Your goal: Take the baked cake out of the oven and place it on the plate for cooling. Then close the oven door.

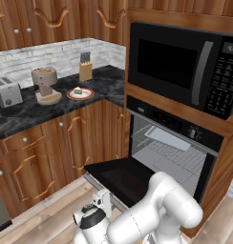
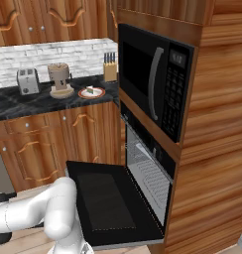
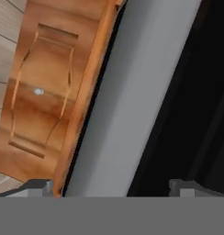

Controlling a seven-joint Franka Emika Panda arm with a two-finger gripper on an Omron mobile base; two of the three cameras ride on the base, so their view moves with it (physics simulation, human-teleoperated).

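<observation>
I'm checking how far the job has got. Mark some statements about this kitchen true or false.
1. The oven door hangs open. True.
2. The cake lies on the plate. True.
3. The plate sits on the oven rack. False: it is on the counter.
4. The gripper holds the cake. False: its jaws are open and empty.
5. The toaster stands right of the knife block. False: left.

The arm [image 1: 159,209] is built of glossy white, rounded, bulbous segments. Dark bands mark the joints between them, one a black ring beneath a white cap with a small pale grey block beside it. The gripper's [image 3: 111,187] two finger tips [image 3: 38,187] are small, grey and squared.
</observation>
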